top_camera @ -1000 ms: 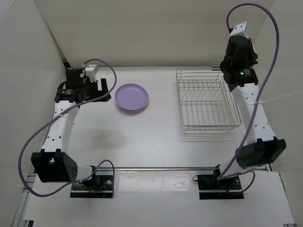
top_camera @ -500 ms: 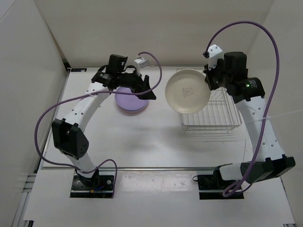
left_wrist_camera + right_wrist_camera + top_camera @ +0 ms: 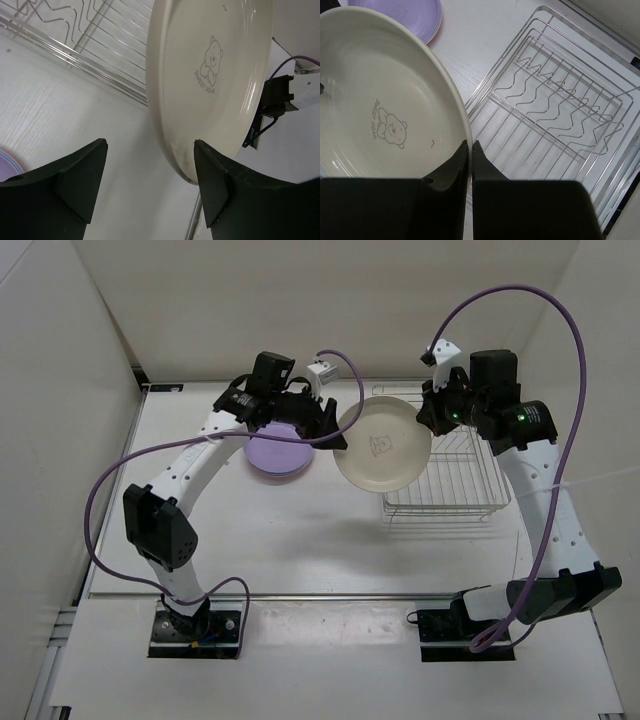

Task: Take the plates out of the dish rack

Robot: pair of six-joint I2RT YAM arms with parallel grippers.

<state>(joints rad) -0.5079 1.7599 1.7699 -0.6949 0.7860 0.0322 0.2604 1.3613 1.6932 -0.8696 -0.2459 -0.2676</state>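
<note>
Showing the handover region beside the dish rack [image 3: 445, 508] — overhead view with both wrist views.

Right gripper [image 3: 470, 146]: fingers pressed together on the raised rim of the cream plate [image 3: 383, 445], which it holds clear of the table [image 3: 300, 540]. The plate is tilted steeply, its hollow face turned toward the overhead camera. It hangs over the rack's left edge, partly above the rack and partly beyond it to the left. A small printed bear with the words "SWEET BEAR" marks the middle of the hollow face.

Left gripper [image 3: 150, 144]: jaws spread wide, standing at the side of the cream plate farthest from the rack. In the left wrist view the plate's lower rim lies between the two black fingers [image 3: 75, 175], close against one of them; whether it touches cannot be told.

Purple plate [image 3: 275, 458]: lies flat on the table, well to the left of the rack and partly hidden beneath the left arm.

Dish rack: sits on the table below the right arm — its wire grid and zigzag prongs show plainly in the right wrist view.
</note>
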